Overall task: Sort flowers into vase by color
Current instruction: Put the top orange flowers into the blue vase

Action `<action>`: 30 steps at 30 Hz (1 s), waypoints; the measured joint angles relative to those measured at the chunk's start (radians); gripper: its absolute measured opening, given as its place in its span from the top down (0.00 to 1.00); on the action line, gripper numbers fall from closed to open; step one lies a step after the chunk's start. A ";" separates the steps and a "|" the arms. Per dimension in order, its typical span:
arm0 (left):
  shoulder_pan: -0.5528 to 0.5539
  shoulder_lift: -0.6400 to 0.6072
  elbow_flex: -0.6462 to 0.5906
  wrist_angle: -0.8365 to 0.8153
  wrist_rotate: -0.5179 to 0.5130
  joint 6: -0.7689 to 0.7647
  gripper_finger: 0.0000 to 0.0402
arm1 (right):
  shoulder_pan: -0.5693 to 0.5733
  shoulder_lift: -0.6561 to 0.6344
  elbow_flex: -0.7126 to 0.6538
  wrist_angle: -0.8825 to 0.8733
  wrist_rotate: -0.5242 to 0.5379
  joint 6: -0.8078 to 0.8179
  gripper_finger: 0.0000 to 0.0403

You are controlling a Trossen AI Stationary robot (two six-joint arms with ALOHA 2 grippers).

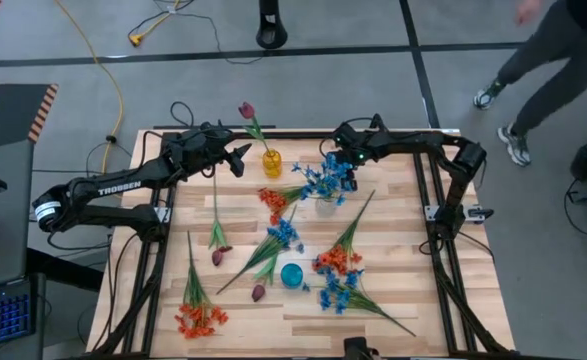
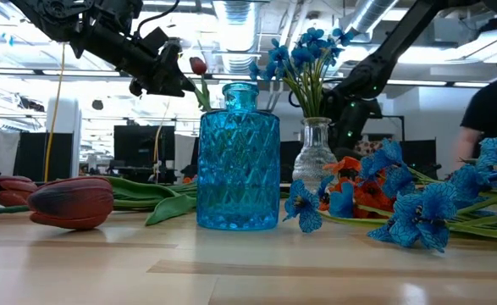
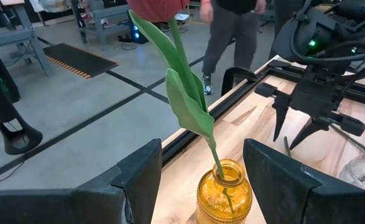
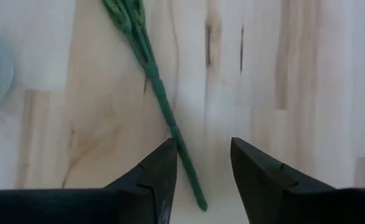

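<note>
A maroon tulip (image 3: 170, 56) stands with its stem in the yellow vase (image 3: 224, 196) at the table's far side. My left gripper (image 1: 240, 160) is open, level, its fingers on either side of that vase and short of it. Blue flowers (image 2: 303, 55) stand in the clear vase (image 2: 314, 152). My right gripper (image 4: 202, 168) slants down beside this vase, open, low over the table. The free end of a green stem (image 4: 163, 109) lies on the wood between its fingers, close to one finger (image 4: 160, 168). I cannot tell whether they touch, or which blossom the stem bears.
A blue vase (image 1: 291, 274) stands near the table's middle. Orange sprays (image 1: 201, 318), blue sprays (image 1: 341, 295) and maroon buds (image 1: 218, 255) lie scattered over the near half. A person (image 1: 563, 50) walks beyond the far right corner.
</note>
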 joint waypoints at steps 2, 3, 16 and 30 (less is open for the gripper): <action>0.000 0.000 0.000 0.000 0.000 0.000 0.46 | 0.001 0.000 0.000 -0.008 -0.001 0.000 0.59; 0.000 0.000 0.000 0.000 0.000 0.000 0.46 | 0.001 0.000 0.000 -0.010 -0.001 0.000 0.60; 0.000 0.000 0.000 0.000 0.000 0.000 0.47 | -0.009 0.039 0.003 0.001 -0.014 0.002 0.65; 0.000 0.000 0.000 0.000 0.000 -0.002 0.47 | -0.011 0.069 0.006 -0.057 0.009 0.011 0.90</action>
